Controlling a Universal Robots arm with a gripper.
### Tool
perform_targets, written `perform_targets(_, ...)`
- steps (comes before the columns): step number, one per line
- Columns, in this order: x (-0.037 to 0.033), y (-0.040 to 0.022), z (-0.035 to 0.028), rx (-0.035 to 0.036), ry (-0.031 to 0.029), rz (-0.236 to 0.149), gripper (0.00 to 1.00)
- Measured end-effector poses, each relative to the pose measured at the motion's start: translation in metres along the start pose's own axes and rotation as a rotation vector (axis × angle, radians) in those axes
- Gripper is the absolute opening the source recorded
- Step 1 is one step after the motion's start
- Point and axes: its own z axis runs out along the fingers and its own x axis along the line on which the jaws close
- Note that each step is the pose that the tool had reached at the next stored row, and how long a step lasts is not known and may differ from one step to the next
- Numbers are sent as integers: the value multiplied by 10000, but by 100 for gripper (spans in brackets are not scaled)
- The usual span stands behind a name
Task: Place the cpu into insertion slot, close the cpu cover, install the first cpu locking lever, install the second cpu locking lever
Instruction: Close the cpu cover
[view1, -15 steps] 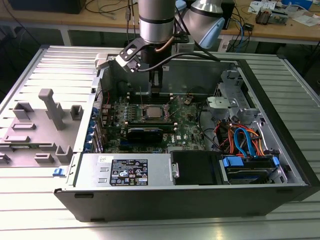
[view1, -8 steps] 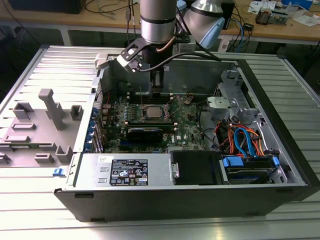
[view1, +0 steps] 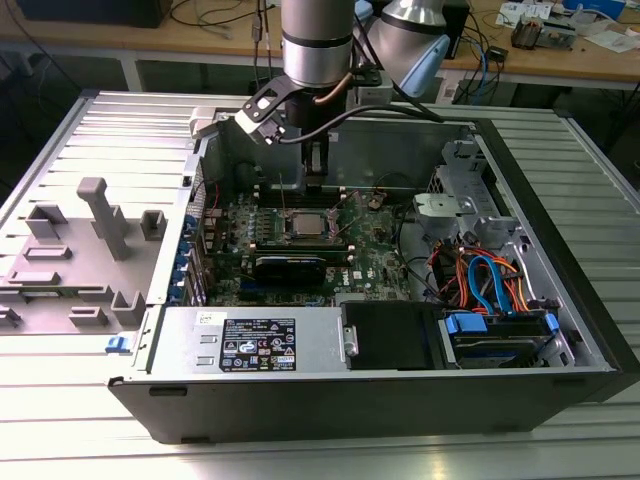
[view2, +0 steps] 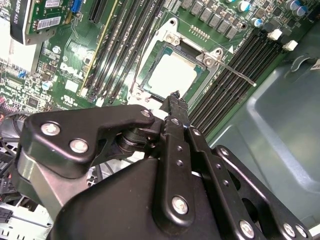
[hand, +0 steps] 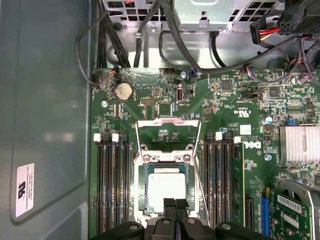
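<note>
Silvery cpu (hand: 166, 186) apparently flat, face-up, in insertion slot (hand: 142, 191).

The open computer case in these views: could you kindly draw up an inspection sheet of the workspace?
Surface: ribbed grey metal table carrying an open black computer case.
Job's things: small silvery square cpu lies in the metal-rimmed insertion slot; thin silvery frame cpu cover is open.
Clutter: grey plastic fixture blocks at the exterior view's left.
Grippers: black gripper shut, empty, by the cpu's edge.
Cables: orange and blue cables inside the case.
Surroundings: wooden workbenches behind.
</note>
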Motion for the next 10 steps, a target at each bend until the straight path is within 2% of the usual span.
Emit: perform_targets(10,0,24,1,0,0,0,11)
